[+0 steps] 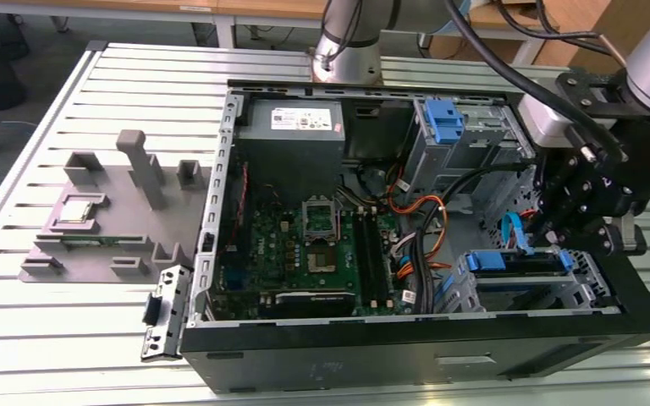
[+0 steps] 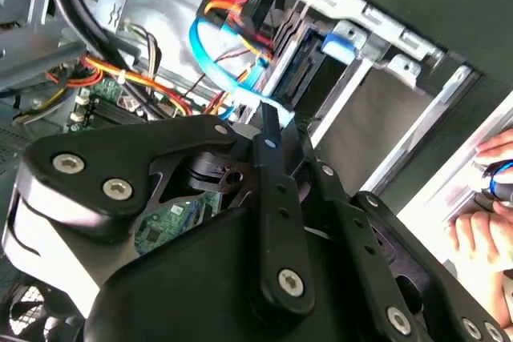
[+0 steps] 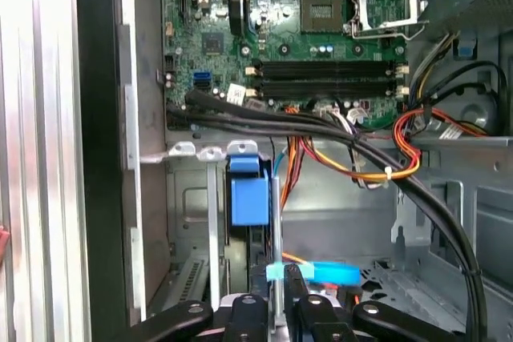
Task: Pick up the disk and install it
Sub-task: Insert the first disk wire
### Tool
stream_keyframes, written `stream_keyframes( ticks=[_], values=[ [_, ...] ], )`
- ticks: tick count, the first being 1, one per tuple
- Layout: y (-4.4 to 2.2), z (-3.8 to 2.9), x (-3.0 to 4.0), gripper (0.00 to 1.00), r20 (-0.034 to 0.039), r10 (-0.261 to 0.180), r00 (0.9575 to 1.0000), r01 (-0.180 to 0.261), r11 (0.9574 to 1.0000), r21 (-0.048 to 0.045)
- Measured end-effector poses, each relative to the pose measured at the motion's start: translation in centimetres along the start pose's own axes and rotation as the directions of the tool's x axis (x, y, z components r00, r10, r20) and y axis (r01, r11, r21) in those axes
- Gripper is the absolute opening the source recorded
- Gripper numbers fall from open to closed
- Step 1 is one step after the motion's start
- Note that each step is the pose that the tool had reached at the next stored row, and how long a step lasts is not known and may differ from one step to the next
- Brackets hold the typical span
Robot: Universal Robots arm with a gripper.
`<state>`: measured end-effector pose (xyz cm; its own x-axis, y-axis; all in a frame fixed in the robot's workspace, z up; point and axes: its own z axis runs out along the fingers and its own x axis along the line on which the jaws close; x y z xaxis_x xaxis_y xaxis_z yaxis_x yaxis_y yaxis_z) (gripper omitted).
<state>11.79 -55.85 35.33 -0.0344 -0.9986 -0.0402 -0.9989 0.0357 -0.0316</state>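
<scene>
We are judging the disk to be dense and rigid for its size, with smooth metal faces that would slip under a light pinch. Its electronics are fragile, so the blue plastic rails along its edges are giving the safer hold, not the labelled face.

It seems to be sitting in the lower drive cage at the front corner of the open computer case, on the exterior view's right, with only its blue carrier front showing. We are not seeing whether it is fully seated.

The gripper is hanging just above that cage. In the second wrist view its fingers are drawn together at the tips, right against a pale-blue piece beside the blue data cable. We cannot tell whether they are pinching it.

The upper cage is holding another blue carrier. The case floor is carrying the motherboard. On the slatted tabletop, near its edge at the exterior view's left, a grey fixture tray is holding a small square chip.
</scene>
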Motion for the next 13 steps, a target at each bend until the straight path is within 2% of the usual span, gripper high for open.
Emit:
stream_keyframes(
  ticks=[6,13],
  values=[
    [-1.79,0.06,-0.06,0.23,-0.0001,0.0,1.0,0.0,1.0,-0.0021],
    [-1.91,-0.06,-0.07,0.23,0.0001,0.0,1.0,0.0,1.0,-0.0029]
  ],
)
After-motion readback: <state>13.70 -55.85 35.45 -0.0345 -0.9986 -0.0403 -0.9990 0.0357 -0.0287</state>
